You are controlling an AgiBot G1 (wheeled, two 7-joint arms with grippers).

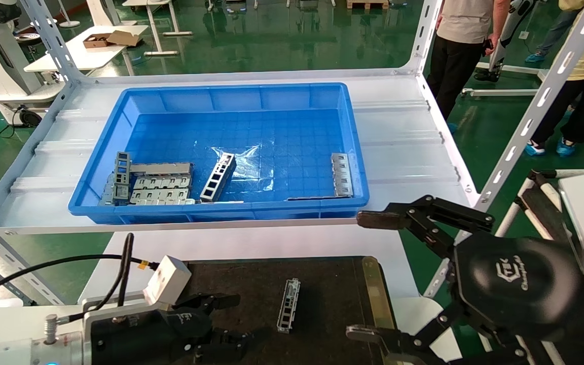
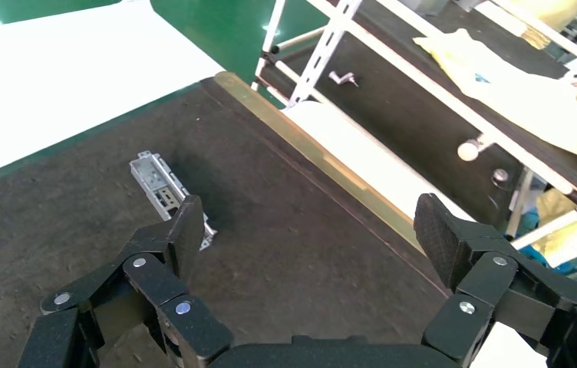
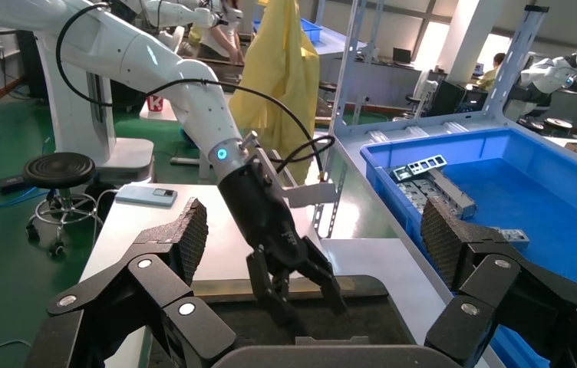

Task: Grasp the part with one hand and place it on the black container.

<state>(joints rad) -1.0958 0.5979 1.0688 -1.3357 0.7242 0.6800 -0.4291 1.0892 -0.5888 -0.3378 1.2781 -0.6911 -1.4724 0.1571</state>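
Observation:
The part (image 1: 288,305), a narrow grey channel bar, lies flat on the black container (image 1: 332,304), near its middle. It also shows in the left wrist view (image 2: 164,192), partly behind one finger. My left gripper (image 1: 244,320) is open and empty, well above the black container (image 2: 285,245), just left of the part. My right gripper (image 1: 368,276) is open wide and empty, above the tray's right brass strip (image 1: 373,289). The right wrist view shows my right gripper (image 3: 318,230) facing the left gripper (image 3: 304,295) over the tray (image 3: 377,322).
A deep blue bin (image 1: 231,96) stands on the white shelf behind the tray. It holds a ladder-like bar (image 1: 218,177), flat tabbed plates (image 1: 162,188) and other grey pieces (image 1: 342,174). A shelf upright (image 1: 540,101) rises on the right. People stand beyond it.

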